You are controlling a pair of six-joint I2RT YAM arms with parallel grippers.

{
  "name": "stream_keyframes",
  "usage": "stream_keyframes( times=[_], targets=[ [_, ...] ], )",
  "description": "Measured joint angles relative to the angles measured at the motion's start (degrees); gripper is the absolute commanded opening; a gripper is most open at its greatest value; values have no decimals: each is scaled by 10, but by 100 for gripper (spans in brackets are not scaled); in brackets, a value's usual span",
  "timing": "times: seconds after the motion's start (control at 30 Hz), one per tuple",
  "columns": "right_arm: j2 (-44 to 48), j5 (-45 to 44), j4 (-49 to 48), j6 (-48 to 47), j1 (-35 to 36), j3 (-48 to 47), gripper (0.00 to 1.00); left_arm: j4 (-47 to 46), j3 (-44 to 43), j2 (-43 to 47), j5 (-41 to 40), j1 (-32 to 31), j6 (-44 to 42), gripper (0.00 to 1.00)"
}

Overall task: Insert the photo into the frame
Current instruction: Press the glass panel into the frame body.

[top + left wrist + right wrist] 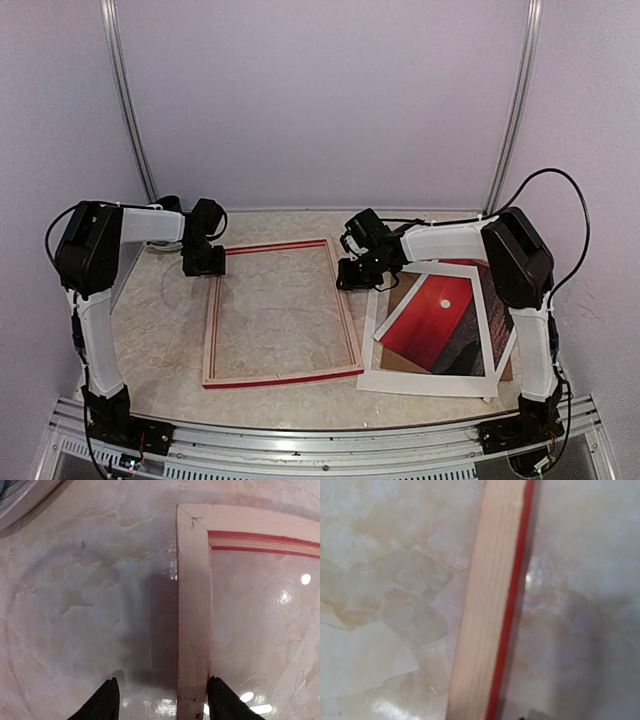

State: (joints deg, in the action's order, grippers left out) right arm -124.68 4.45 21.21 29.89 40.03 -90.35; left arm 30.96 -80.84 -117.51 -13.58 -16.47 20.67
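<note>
Frame [211,330] lies flat mid-counter [165,350], pale wood side up. The left gripper [164,706] hangs over its far-left corner, jaws open and straddling the left rail without clamping it. The right gripper [357,272] sits at the right rail, and I can't tell how its jaws stand, while the photo [430,320] lies tilted just right of the frame, inside the white mat [420,382].

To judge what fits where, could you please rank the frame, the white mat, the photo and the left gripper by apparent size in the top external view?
1. the frame and the white mat: too alike in extent to rank, so tied.
2. the photo
3. the left gripper, clearly the smallest.
</note>
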Motion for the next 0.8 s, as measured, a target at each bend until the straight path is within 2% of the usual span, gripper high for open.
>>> stream_keyframes(
  times=[0.47, 0.8],
  targets=[
    [-6, 1, 2, 8, 0, -9, 31, 54, 73, 64, -3, -35, 27, 54],
    [-8, 5, -6, 11, 2, -9, 32, 76, 86, 81, -3, -19, 26, 46]
  ],
)
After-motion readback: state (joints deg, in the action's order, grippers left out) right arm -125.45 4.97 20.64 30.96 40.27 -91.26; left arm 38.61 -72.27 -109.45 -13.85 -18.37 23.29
